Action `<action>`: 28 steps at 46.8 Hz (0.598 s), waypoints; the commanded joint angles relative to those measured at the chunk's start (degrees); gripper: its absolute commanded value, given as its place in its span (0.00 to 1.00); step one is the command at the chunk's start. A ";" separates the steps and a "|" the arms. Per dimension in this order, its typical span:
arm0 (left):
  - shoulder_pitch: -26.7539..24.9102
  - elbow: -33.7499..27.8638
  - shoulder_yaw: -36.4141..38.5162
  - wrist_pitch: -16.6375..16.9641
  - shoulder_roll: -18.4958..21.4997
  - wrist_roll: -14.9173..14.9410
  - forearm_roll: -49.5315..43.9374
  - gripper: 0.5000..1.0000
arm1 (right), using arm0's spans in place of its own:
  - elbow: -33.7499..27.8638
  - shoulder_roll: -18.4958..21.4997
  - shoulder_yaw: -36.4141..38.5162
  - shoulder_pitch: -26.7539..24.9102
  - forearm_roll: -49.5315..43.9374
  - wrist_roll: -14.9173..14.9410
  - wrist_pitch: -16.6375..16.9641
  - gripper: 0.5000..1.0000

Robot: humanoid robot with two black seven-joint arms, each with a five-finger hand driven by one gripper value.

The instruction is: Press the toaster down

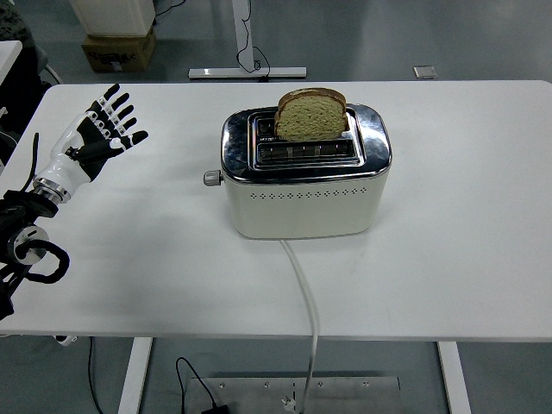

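Head view, looking down over a white tabletop point(448, 216). Left hand point(97, 138) raised over the left part of the tabletop, fingers point(121, 110) spread wide and pointing up and to the right, holding nothing, touching nothing. Well apart from the toaster point(304, 172), with bare tabletop between. Black left arm point(21, 237) entering from the left edge, partly cut off by the frame, a loop of black cable beside the wrist joint.

Right hand and arm out of sight.

Toaster at the middle of the tabletop, cream body with a chrome top, long axis running left to right across the picture. Two slots parallel to that axis; bread slice point(311, 114) standing upright in the far slot, its upper half sticking out, near slot showing only its wire guides. Small grey knob point(210, 178) protruding from the left end of the toaster, facing toward the left hand. Hard to tell from this angle whether that knob is the press-down lever or a dial. Row of small perforations along the near face.

White power cord point(304, 293) leaving the bottom of the near face, curving over the near edge and down toward the floor, its end hidden among the table's base parts.
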 commanded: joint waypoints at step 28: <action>-0.24 -11.02 1.22 1.12 7.82 -3.16 8.36 1.00 | 0.01 0.00 0.00 0.00 0.00 -0.05 0.00 1.00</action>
